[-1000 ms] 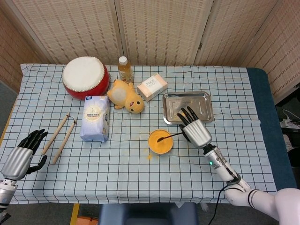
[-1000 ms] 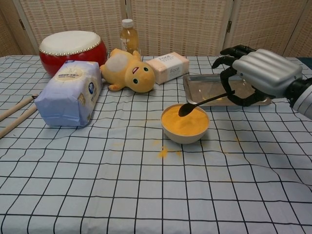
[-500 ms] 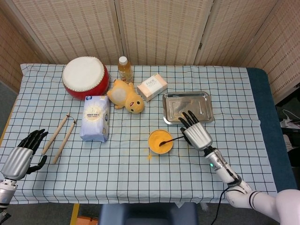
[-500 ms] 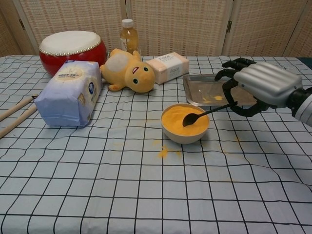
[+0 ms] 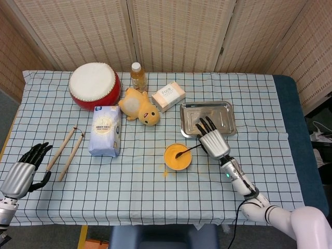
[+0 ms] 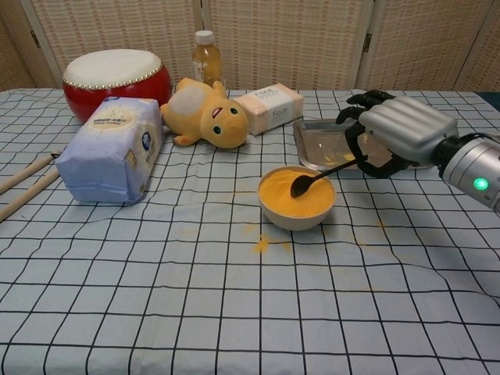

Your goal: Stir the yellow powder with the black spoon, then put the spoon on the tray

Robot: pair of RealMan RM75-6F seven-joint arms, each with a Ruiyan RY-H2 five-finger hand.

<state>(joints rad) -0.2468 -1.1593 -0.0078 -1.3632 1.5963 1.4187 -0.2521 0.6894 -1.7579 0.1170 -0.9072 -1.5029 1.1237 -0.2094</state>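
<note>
Near the middle of the table, the right hand (image 6: 394, 133) pinches the black spoon (image 6: 319, 176) by its handle end, angled down so its head sits in the yellow powder (image 6: 295, 195) filling the bowl (image 5: 177, 157), just before the tray (image 5: 207, 118). Compared with half a second ago, hand and spoon have shifted slightly leftward, suggesting stirring. The left hand (image 5: 22, 171) rests empty, fingers spread.

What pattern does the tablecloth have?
The tablecloth is pale blue with a dark grid of checks; the chest view shows it best.

"Face" on the small pale box (image 5: 168, 95), print on the blue-white bag (image 5: 105, 129) unreadable.
</note>
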